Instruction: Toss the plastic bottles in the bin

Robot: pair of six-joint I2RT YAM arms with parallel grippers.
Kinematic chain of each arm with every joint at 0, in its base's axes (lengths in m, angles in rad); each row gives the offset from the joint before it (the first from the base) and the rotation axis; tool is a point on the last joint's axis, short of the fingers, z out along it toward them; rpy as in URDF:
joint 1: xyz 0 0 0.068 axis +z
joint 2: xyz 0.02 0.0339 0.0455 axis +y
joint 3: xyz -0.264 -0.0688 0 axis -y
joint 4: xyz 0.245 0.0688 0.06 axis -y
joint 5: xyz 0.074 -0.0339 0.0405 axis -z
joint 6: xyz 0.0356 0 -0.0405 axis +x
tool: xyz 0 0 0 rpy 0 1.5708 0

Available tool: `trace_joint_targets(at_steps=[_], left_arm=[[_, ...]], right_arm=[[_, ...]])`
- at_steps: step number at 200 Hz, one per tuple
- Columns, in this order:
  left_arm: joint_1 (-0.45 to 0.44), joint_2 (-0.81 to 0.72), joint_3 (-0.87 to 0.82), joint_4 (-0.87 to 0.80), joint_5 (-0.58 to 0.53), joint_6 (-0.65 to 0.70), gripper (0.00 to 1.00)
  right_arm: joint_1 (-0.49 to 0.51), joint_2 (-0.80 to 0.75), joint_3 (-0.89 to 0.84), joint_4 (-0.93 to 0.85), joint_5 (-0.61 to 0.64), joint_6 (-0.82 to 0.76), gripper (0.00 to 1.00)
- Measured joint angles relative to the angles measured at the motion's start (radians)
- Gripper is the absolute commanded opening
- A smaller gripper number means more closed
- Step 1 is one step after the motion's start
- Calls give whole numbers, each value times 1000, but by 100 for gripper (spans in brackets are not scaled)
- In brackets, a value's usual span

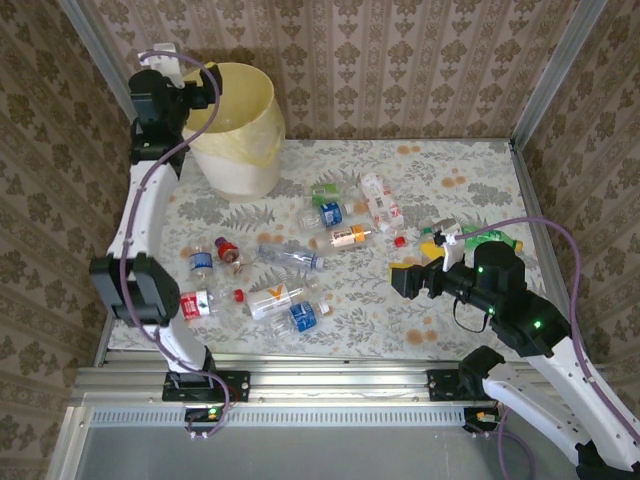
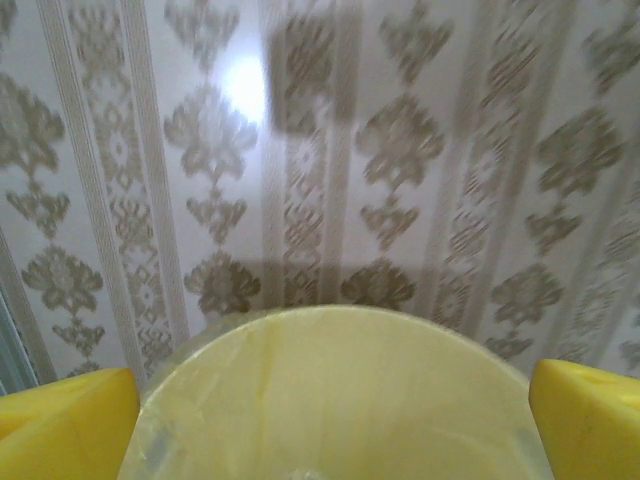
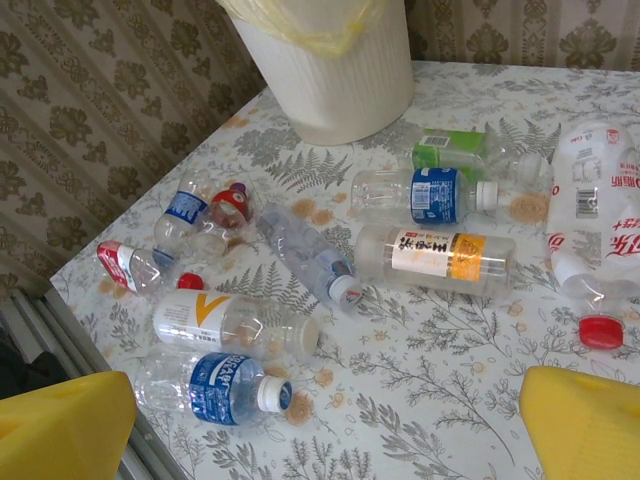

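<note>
Messily, bottles (image 1: pixel 349 236) litter the floral table (image 1: pixel 370 325) between damask walls (image 1: pixel 400 60).

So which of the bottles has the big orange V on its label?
The white-labelled bottle, lying on its side just behind the frontmost blue-labelled bottle; no other label shows a V.

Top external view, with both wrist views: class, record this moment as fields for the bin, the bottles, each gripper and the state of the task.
bin: pale-yellow, bag-lined bin, upright at the table's far left corner
bottles: plastic bottles lie scattered on their sides across the table
left gripper: left gripper open and empty, above the bin's mouth
right gripper: right gripper open and empty, over the table's right part, facing the bottles
task state: unfinished; many bottles are not yet in the bin
</note>
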Motion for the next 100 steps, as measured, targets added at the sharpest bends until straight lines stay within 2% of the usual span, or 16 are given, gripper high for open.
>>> trace_joint_targets(at_steps=[29,59,100], left_arm=[[-39,-243,-41,15,23,-1,100],[-40,-486,-129,66,91,-10,100],[-43,-661,-222,62,218,-17,100]], right_arm=[[0,47,0,0,7,10,100],[0,134,0,-1,15,26,100],[0,257,1,-34,54,51,100]])
